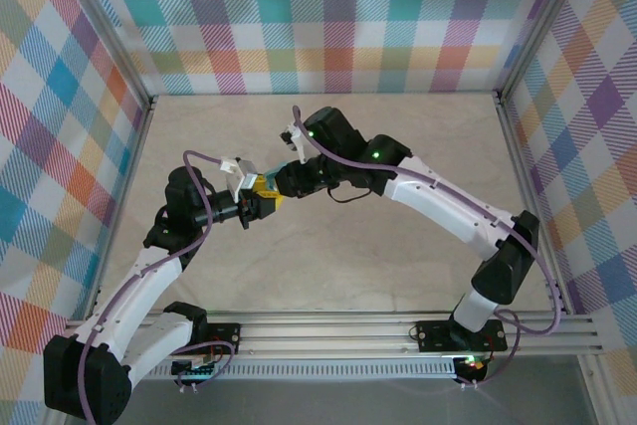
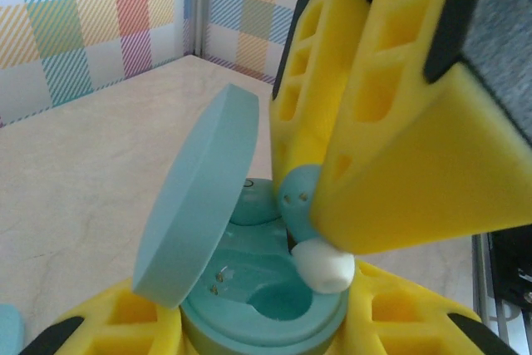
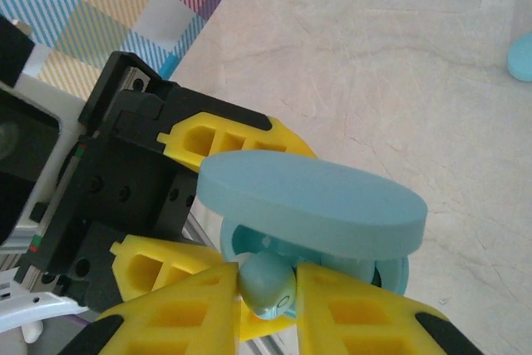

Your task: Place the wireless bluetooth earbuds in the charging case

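Observation:
My left gripper (image 1: 261, 202) is shut on the light teal charging case (image 2: 249, 326), its yellow fingers (image 2: 100, 326) hugging the base from both sides. The case lid (image 2: 199, 205) stands open, tilted up to the left. One earbud (image 2: 249, 201) sits in the far socket; the near socket (image 2: 287, 305) is empty. My right gripper (image 3: 268, 288) is shut on another teal earbud (image 3: 270, 280) and holds it just above the case's right rim. That earbud's white tip (image 2: 326, 265) points down, close to the rim. The lid (image 3: 312, 201) hangs over this earbud in the right wrist view.
Both grippers meet above the marble tabletop (image 1: 328, 246), left of centre. Another light-blue piece (image 3: 522, 57) lies on the table beyond, and a teal bit (image 2: 7, 330) shows by the left fingers. Plaid walls (image 1: 328, 17) and aluminium posts enclose the table.

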Action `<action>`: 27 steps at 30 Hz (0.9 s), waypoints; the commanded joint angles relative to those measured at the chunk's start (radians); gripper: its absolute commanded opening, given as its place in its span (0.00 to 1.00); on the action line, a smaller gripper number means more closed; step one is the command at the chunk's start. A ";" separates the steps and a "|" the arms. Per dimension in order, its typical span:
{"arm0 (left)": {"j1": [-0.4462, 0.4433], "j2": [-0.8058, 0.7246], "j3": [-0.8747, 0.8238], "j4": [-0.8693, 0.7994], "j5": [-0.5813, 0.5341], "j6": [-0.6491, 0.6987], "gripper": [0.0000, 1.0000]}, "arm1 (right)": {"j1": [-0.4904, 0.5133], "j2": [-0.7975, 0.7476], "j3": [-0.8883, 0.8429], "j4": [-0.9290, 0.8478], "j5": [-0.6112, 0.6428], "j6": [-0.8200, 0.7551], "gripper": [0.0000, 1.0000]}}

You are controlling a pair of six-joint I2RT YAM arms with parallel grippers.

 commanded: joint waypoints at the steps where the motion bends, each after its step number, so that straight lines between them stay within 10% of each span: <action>1: -0.017 -0.010 0.027 0.041 0.002 0.016 0.00 | 0.009 0.014 0.045 -0.034 -0.014 -0.028 0.24; 27: -0.031 -0.012 0.024 0.042 -0.011 0.018 0.00 | 0.014 0.074 0.083 -0.065 -0.016 -0.048 0.31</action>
